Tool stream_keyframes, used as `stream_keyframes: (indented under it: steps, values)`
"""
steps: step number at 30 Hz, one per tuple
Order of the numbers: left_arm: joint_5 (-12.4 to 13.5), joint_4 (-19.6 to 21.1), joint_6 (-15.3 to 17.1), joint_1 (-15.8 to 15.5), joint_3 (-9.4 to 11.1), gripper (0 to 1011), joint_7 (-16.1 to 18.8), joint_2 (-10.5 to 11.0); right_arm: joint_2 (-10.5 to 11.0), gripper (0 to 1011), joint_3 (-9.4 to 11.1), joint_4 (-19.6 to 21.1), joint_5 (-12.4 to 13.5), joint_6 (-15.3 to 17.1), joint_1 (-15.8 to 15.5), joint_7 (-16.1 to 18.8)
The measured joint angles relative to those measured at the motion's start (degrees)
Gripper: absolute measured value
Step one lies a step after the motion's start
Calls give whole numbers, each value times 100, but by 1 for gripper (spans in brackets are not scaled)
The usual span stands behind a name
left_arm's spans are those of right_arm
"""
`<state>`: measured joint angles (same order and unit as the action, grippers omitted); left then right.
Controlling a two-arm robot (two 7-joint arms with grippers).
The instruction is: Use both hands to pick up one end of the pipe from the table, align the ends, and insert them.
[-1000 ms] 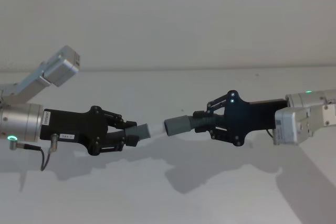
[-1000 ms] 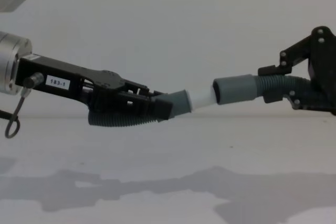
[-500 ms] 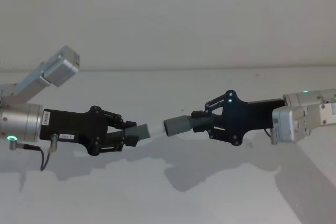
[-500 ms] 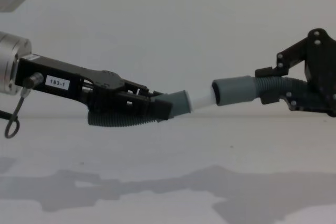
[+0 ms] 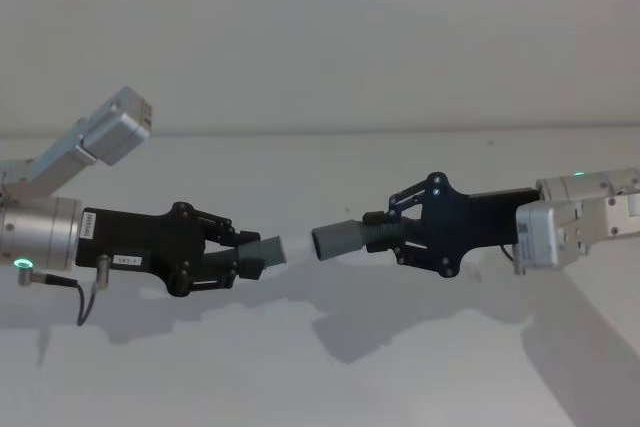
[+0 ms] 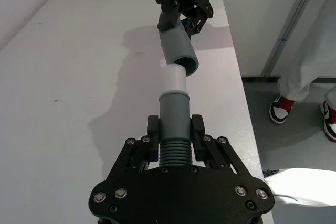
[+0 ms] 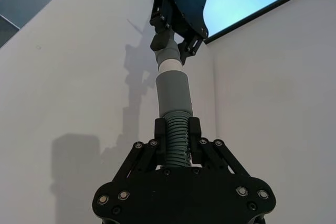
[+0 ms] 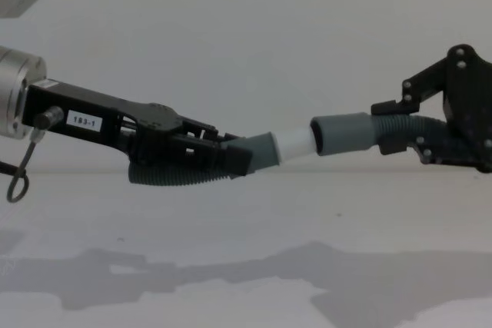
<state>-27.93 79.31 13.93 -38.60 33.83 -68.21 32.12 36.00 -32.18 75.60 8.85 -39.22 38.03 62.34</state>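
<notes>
Both pipe pieces are held in the air above the white table (image 5: 300, 367). My left gripper (image 5: 250, 259) is shut on the grey collar of one piece (image 8: 173, 176), which carries the white tip (image 8: 294, 144). My right gripper (image 5: 385, 227) is shut on the other piece's corrugated part, just behind its wide grey socket cuff (image 8: 342, 134). The white tip (image 6: 173, 80) meets the socket's mouth (image 6: 178, 51) at a slight angle. In the right wrist view the socket cuff (image 7: 173, 93) lines up with the tip (image 7: 169, 65).
A pale grey wall (image 5: 320, 37) rises behind the table. In the left wrist view the table's edge (image 6: 239, 72) drops to the floor beside a metal frame leg (image 6: 289, 24). Below the grippers lie their shadows (image 8: 231, 266).
My right gripper has shifted slightly toward the left gripper, bringing the socket cuff a little closer onto the white tip. The left gripper has stayed put.
</notes>
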Motion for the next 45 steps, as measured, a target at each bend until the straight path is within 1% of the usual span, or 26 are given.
stream_keyframes:
  steps: [27,45]
  values:
    - [-13,4,-1,0,0,327,0,-13,141,226,-96,-60,166,-5,57,38]
    - [-9,0,0,0,0,327,0,-7,203,226,-156,-107,209,-24,89,4]
